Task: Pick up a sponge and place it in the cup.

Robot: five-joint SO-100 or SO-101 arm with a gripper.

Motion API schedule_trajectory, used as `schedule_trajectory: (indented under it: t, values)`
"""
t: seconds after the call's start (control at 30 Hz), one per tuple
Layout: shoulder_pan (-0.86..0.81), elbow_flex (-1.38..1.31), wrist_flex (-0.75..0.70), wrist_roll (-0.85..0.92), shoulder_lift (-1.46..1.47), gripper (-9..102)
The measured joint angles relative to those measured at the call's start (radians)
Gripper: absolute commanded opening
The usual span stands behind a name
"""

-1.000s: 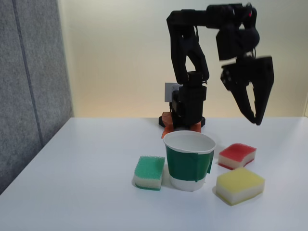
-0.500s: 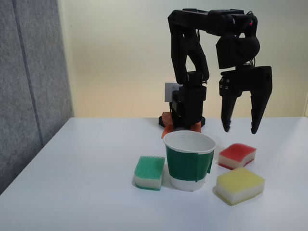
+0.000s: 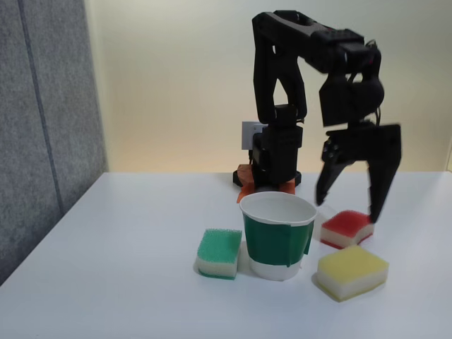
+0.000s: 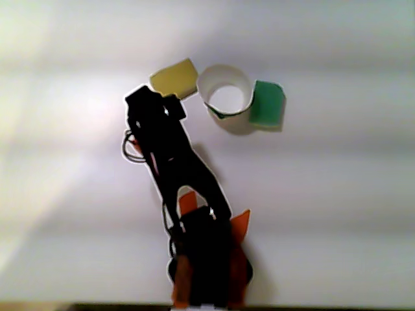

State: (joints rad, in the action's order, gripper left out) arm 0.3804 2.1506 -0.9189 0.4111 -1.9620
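Note:
In the fixed view the sponge [image 3: 347,228], red on top with a white base, lies on the white table to the right of the cup [image 3: 275,241]. The cup is white paper with a dark green band and stands upright and empty. My black gripper [image 3: 347,211] hangs open just above the sponge, one fingertip to each side of it and neither touching. Seen from above in the other view, the cup [image 4: 235,123] stands near the top, and my arm [image 4: 175,155] reaches up to the left of it, hiding the sponge.
A green-topped sponge [image 3: 219,252] lies against the cup's left side and a larger yellow sponge [image 3: 352,271] lies in front of the red one. The arm's base [image 3: 272,176] stands behind the cup. From above, the yellow sponge [image 4: 174,78] and green sponge [image 4: 267,103] flank the cup.
The gripper has come down from high above the table to just over the red sponge, and its fingers have spread wider. The sponges and cup have not moved.

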Motion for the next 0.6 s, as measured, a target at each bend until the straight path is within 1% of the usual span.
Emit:
schedule_trajectory:
  t: [0.33, 0.47, 0.6]
  values:
    - [0.026, 0.074, 0.043, -0.077, 0.015, 42]
    - [0.02, 0.091, 0.043, -0.1, 0.017, 40]
    - [0.012, 0.109, 0.084, -0.117, 0.054, 37]
